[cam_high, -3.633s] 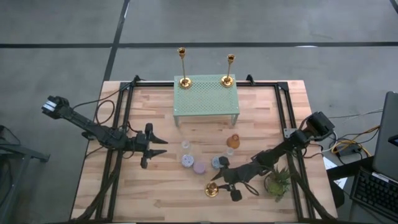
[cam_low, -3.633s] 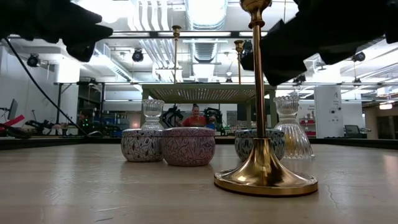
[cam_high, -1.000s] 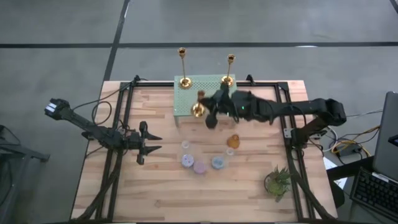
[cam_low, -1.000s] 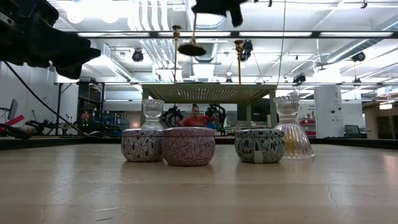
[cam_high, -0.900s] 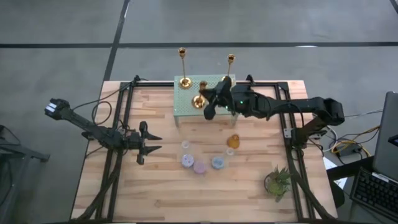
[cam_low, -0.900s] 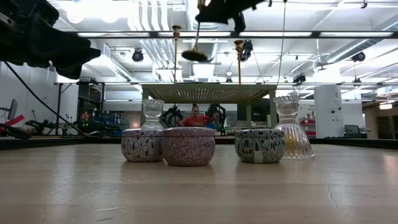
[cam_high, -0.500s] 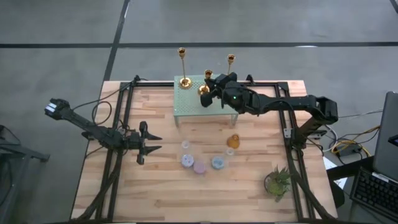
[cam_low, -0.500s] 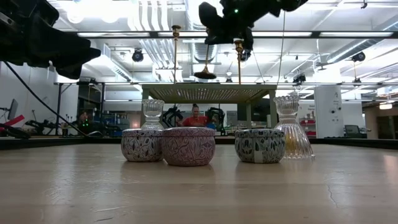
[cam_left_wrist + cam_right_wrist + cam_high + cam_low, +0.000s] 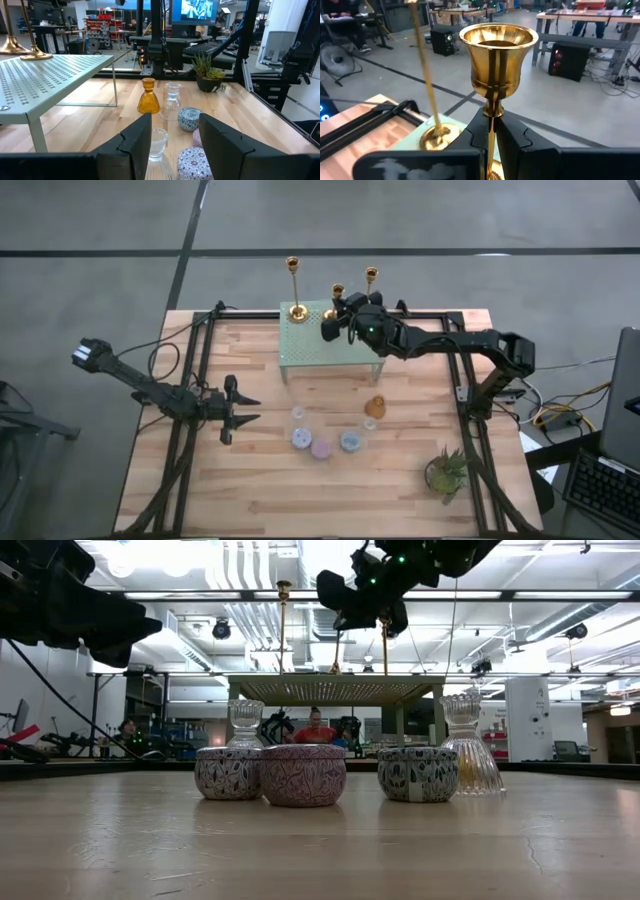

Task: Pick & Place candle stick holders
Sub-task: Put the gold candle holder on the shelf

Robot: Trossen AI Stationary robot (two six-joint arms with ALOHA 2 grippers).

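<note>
A green perforated shelf (image 9: 315, 348) stands at the table's far middle. Two gold candlesticks stand on their round bases at its far corners, one at the left (image 9: 294, 288) and one at the right (image 9: 371, 278). My right gripper (image 9: 340, 305) is shut on the third gold candlestick (image 9: 337, 289), between those two over the shelf. In the low view its stem (image 9: 336, 652) reaches down to the shelf top; I cannot tell whether its base rests there. My left gripper (image 9: 245, 410) is open and empty over the table's left half, and it also shows in the left wrist view (image 9: 170, 140). My right gripper pinches the candlestick's thin stem just under the top cup (image 9: 489, 114) between its two fingers (image 9: 476, 131). The fingers come about level from the table's right side and lie across the stem. The candlestick stands upright, its cup (image 9: 498, 55) above the fingers.
Small glass cups and patterned candle tins (image 9: 322, 442) stand in a cluster at the table's middle, with an amber jar (image 9: 375, 408) to their right. A potted plant (image 9: 445, 470) stands near the right front. Black frame rails (image 9: 200, 330) run along both sides.
My right gripper has carried the candlestick from the table's near middle up and over to the shelf. The candlestick stood on the table top; it now stands upright with its base at shelf-top level between the other two.
</note>
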